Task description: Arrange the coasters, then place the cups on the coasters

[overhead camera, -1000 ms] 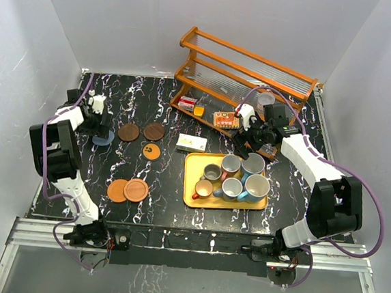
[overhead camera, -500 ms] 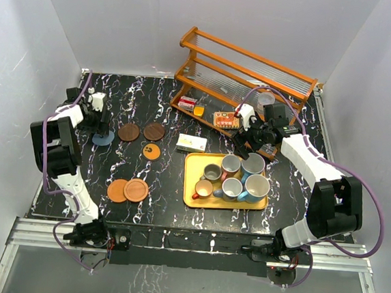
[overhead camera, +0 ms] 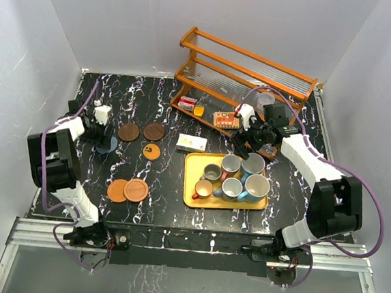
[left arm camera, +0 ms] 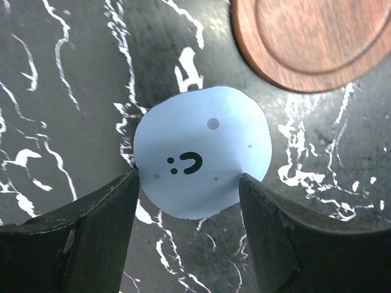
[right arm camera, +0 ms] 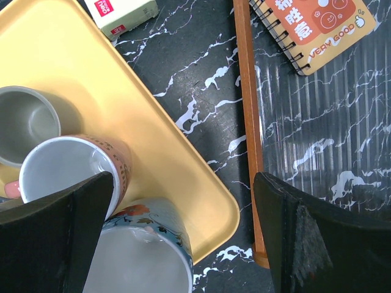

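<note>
A blue-grey coaster (left arm camera: 201,152) with a smiley mark lies flat on the black marble table. My left gripper (left arm camera: 188,180) is down on it, and both fingertips (left arm camera: 125,189) touch its opposite edges. From above, that gripper (overhead camera: 101,133) covers most of this coaster (overhead camera: 104,147). Two dark brown coasters (overhead camera: 129,132) (overhead camera: 154,131) lie to its right, and one of them (left arm camera: 311,36) shows in the left wrist view. A small orange coaster (overhead camera: 151,151) and an overlapping pair (overhead camera: 126,190) lie nearer me. Several cups (overhead camera: 231,188) stand on the yellow tray (overhead camera: 188,199). My right gripper (overhead camera: 245,142) (right arm camera: 183,183) hangs open over the tray's far right corner, above a blue floral cup (right arm camera: 146,256).
A wooden rack (overhead camera: 243,75) stands at the back right, holding a notebook (overhead camera: 225,119), small boxes (overhead camera: 187,103) and a clear plastic cup (overhead camera: 265,100). Its rail (right arm camera: 247,122) runs close beside my right gripper. A white box (overhead camera: 192,143) lies just beyond the tray.
My left gripper has come nearer and down onto the blue-grey coaster, and its jaws have narrowed onto the coaster's edges. The right arm has not moved.
</note>
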